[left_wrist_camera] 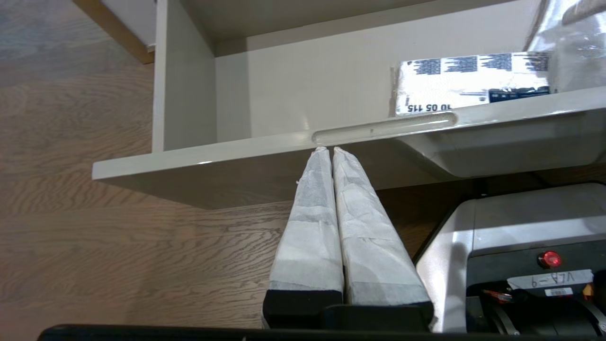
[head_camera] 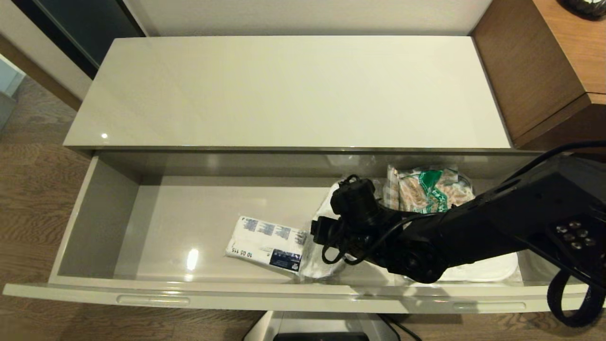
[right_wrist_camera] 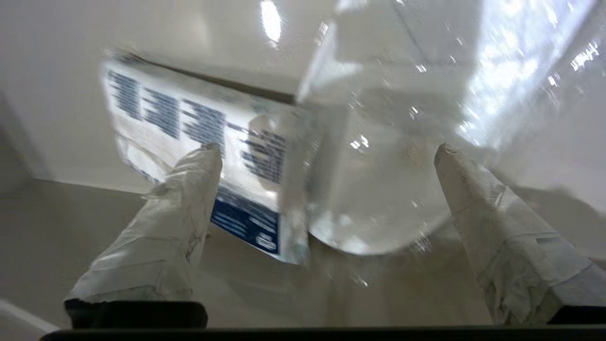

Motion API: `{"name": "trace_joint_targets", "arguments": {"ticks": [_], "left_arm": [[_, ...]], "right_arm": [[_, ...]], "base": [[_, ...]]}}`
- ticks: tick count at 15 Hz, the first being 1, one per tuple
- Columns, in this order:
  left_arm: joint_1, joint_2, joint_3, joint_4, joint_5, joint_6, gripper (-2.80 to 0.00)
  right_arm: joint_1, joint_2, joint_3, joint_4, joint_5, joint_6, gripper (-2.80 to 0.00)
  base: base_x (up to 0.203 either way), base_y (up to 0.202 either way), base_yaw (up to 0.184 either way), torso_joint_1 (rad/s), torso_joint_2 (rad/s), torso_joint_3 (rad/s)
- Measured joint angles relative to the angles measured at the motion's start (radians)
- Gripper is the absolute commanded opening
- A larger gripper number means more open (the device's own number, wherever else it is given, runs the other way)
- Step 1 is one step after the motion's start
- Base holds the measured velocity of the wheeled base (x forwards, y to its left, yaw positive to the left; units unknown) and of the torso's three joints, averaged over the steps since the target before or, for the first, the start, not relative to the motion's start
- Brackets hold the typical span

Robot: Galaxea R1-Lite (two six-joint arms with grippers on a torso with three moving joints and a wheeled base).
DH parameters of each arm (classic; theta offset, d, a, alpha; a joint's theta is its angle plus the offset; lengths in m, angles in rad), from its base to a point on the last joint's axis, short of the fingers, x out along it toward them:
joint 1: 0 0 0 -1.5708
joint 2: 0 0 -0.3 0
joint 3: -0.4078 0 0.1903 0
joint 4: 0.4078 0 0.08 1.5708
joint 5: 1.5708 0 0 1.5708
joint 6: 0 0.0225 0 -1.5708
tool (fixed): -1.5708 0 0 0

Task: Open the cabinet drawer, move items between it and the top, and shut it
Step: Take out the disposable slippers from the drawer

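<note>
now your white, blue-printed tissue packet (head_camera: 266, 244) lies flat in the open cabinet drawer (head_camera: 94, 218), right gripper (right_wrist_camera: 326, 156) spread wide over it, left gripper (left_wrist_camera: 330, 151) pinched closed below.

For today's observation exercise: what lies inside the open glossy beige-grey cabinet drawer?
Inside the drawer: a white blue-printed tissue packet, a plastic-wrapped white slipper, a green-printed bag. The open right gripper reaches in; its black arm hides most of the slipper.

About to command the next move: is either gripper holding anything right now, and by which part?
Nothing is held. The right gripper is open inside the drawer, above the tissue packet and wrapped slipper. The left gripper is shut and empty below the drawer front.
</note>
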Motion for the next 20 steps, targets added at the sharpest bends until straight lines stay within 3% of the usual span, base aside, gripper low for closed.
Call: {"name": "trace_joint_targets", "arguments": {"ticks": [3,6,12,16,20], "left_arm": [[0.001,0.000,0.000,0.000,0.000,0.000,-2.80],[0.000,0.000,0.000,0.000,0.000,0.000,-2.80],[-0.001,0.000,0.000,0.000,0.000,0.000,-2.80],[-0.001,0.000,0.000,0.000,0.000,0.000,-2.80],[0.001,0.000,0.000,0.000,0.000,0.001,-2.80]], "right_arm": [[-0.016,-0.005,0.043,-0.121,0.075,-0.017,0.00],[-0.092,-0.001,0.082,-0.296,0.096,-0.085,0.00],[-0.146,-0.004,0.083,-0.308,0.084,-0.095,0.00],[-0.170,-0.008,0.082,-0.297,0.015,-0.091,0.00],[-0.183,0.000,0.082,-0.295,0.008,-0.088,0.00]], "base": [[0.000,0.000,0.000,0.000,0.00,0.000],[0.000,0.000,0.000,0.000,0.00,0.000],[0.000,0.000,0.000,0.000,0.00,0.000],[0.000,0.000,0.000,0.000,0.00,0.000],[0.000,0.000,0.000,0.000,0.00,0.000]]}}
